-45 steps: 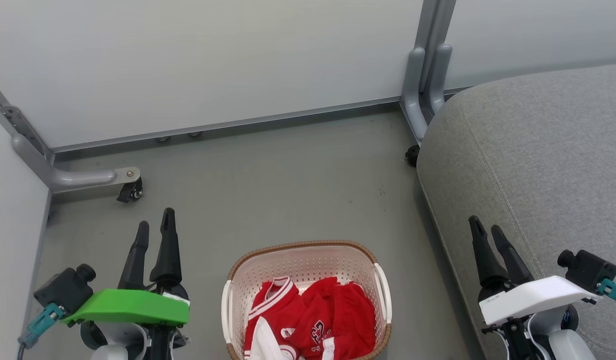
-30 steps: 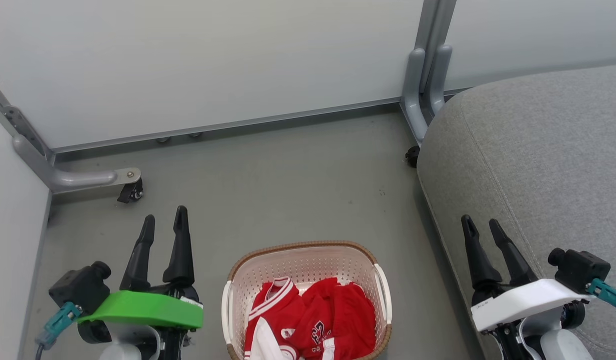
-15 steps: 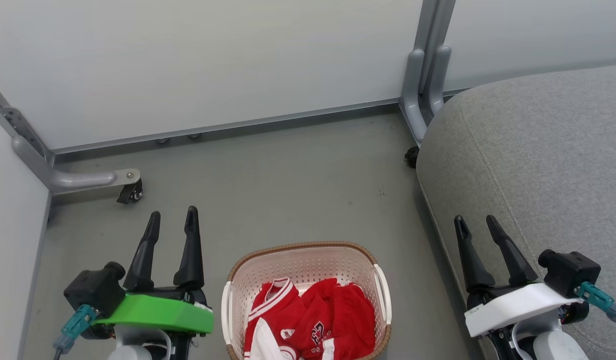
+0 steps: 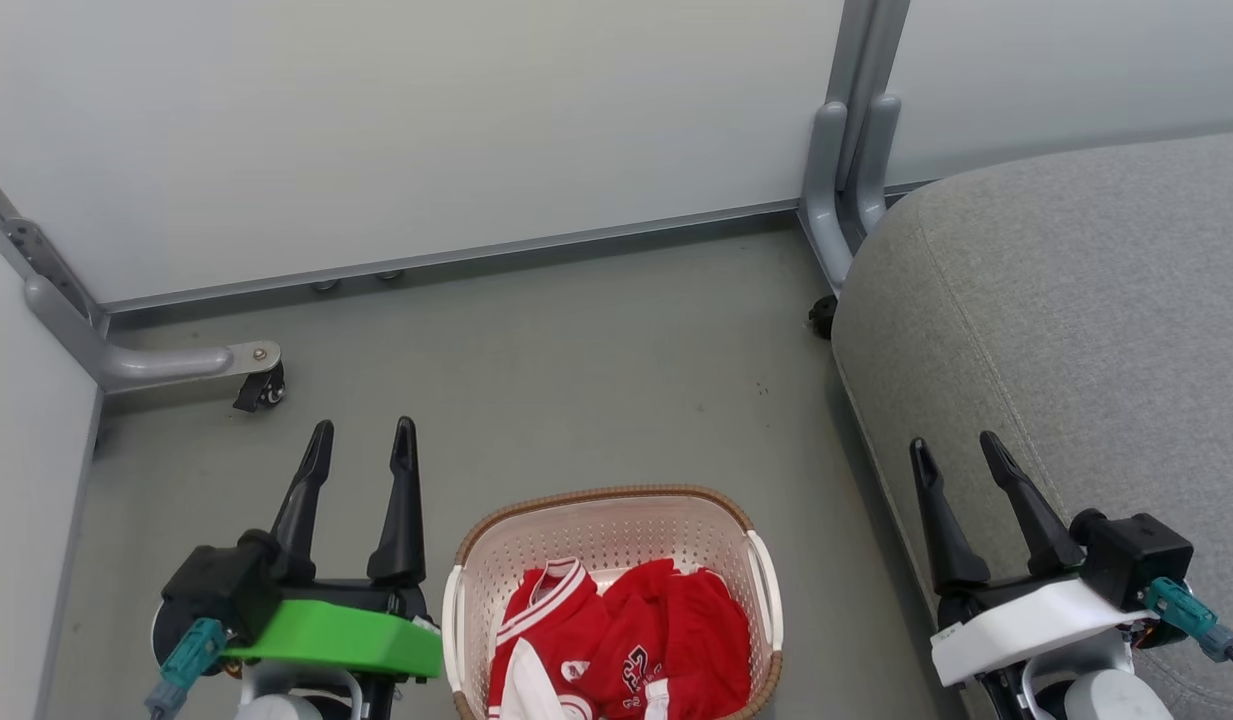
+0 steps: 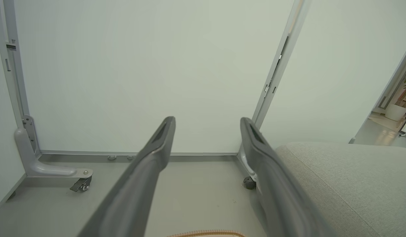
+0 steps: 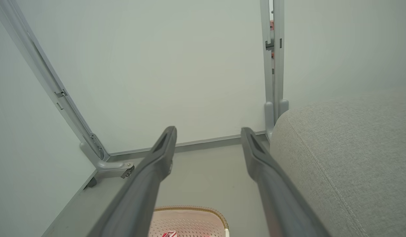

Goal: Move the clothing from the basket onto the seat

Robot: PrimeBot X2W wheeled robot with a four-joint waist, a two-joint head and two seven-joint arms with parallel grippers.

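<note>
The red clothing (image 4: 626, 640) with white trim lies bunched in the cream basket (image 4: 606, 510), which stands on the floor at the bottom middle of the head view. The grey seat (image 4: 1076, 300) rises to the basket's right. My left gripper (image 4: 361, 440) hangs open just left of the basket, fingers empty. My right gripper (image 4: 956, 450) is open over the seat's front edge, also empty. In the right wrist view the basket rim (image 6: 189, 209) and a scrap of clothing (image 6: 168, 234) sit between my fingers (image 6: 163, 148). The left wrist view has the seat (image 5: 347, 177) at right.
White partition panels (image 4: 426, 120) close off the back and left. Their grey feet with castors (image 4: 261, 385) stand on the floor at left, and a grey post (image 4: 846, 150) stands beside the seat's far corner. Bare grey floor (image 4: 576, 350) lies beyond the basket.
Both grippers have stayed wide open. The left gripper has drifted right toward the basket; the right gripper has shifted slightly left.
</note>
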